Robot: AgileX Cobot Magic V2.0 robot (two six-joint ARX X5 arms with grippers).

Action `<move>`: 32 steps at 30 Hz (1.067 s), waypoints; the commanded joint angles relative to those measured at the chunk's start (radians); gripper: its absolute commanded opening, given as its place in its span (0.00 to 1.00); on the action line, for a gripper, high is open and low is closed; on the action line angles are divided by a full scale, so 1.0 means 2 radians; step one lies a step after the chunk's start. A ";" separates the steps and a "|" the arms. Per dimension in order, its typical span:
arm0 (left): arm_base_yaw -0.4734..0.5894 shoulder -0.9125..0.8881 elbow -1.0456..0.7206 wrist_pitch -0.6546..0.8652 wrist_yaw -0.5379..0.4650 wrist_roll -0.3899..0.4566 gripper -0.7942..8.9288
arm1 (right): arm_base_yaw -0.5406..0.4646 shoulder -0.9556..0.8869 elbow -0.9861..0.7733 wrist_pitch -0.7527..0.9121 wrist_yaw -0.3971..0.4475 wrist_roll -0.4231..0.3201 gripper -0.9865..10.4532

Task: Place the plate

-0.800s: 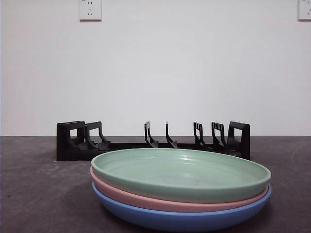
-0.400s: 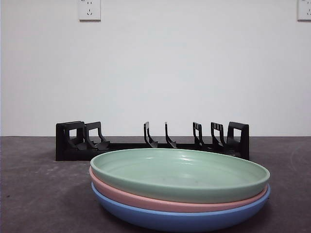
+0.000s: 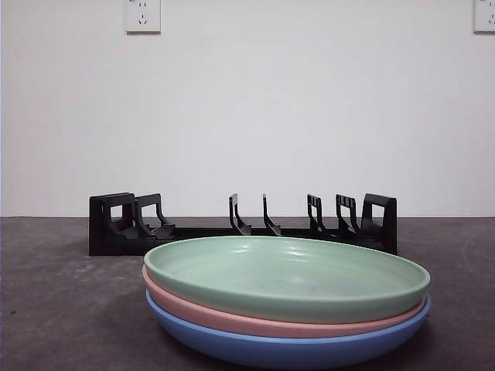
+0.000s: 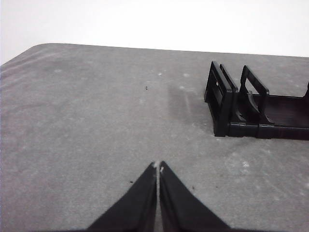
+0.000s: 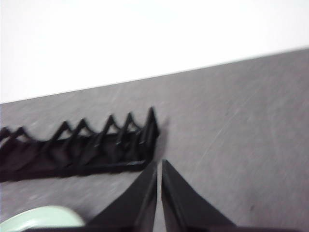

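Plates stacked, both claws closed and empty.
Pale green round plate (image 3: 286, 277), beside the right claw (image 5: 159, 164), looks rigid, slick; grip its rim. Left claw (image 4: 158, 166) waits.

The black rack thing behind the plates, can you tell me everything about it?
The black rack is long and low, and looks like plastic. It has blocky ends and thin upright prongs that make slots for plates. Every slot that shows is empty. It sits flat on the grey table, near the white wall, behind the stack of three plates with the green plate on top. Nothing touches it except the table.
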 commanded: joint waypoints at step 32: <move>0.001 -0.001 -0.010 -0.002 -0.002 0.001 0.09 | -0.280 -0.056 -0.254 0.230 -0.191 -0.157 0.10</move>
